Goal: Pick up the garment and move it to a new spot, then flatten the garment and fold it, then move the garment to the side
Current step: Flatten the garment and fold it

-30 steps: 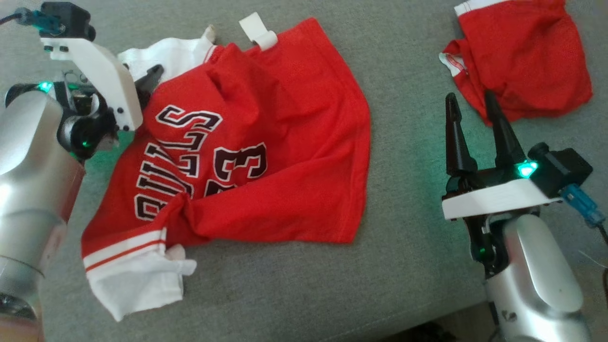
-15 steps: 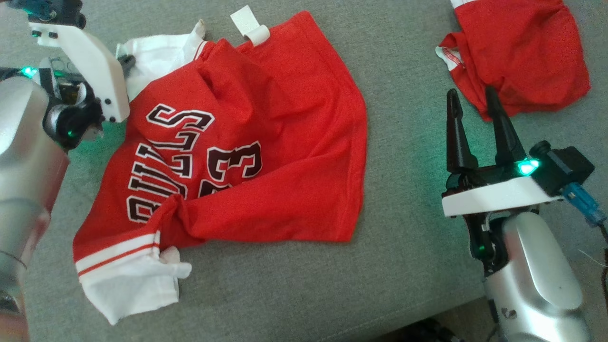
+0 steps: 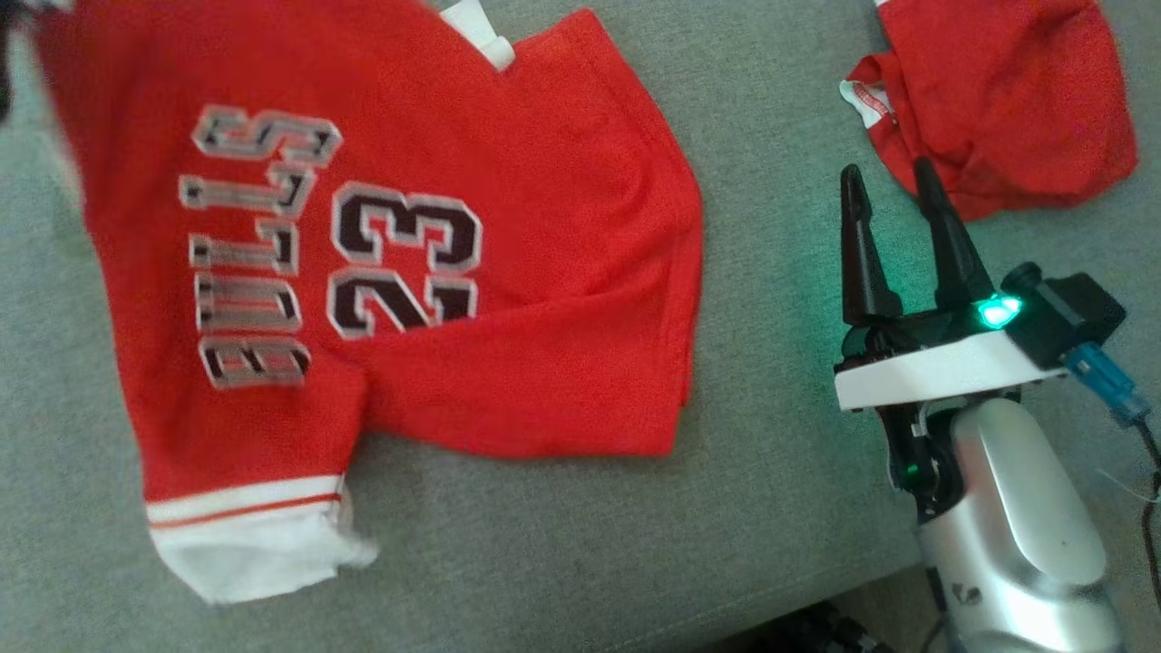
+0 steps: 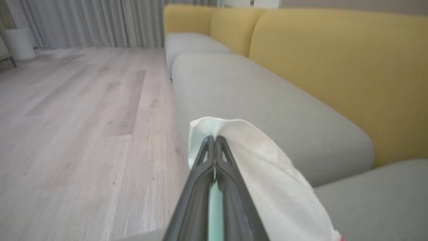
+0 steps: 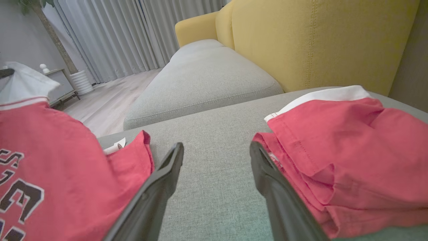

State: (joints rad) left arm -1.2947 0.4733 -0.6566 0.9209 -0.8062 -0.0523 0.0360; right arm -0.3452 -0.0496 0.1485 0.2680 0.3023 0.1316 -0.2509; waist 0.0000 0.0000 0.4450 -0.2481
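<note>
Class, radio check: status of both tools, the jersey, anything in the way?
Left tool shut on jersey, white sleeve. Right tool open, empty. Jersey spread on sofa. Red shorts beside right tool.

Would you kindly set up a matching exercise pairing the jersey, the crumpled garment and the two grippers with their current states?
Things:
1. jersey
2. crumpled garment
3. left gripper
4. right gripper

States:
A. open, holding nothing
B. shut on a white sleeve
C. bears the number 23
D. bunched at the cushion's far right

Pairs: 1-C, 2-D, 3-B, 4-A
</note>
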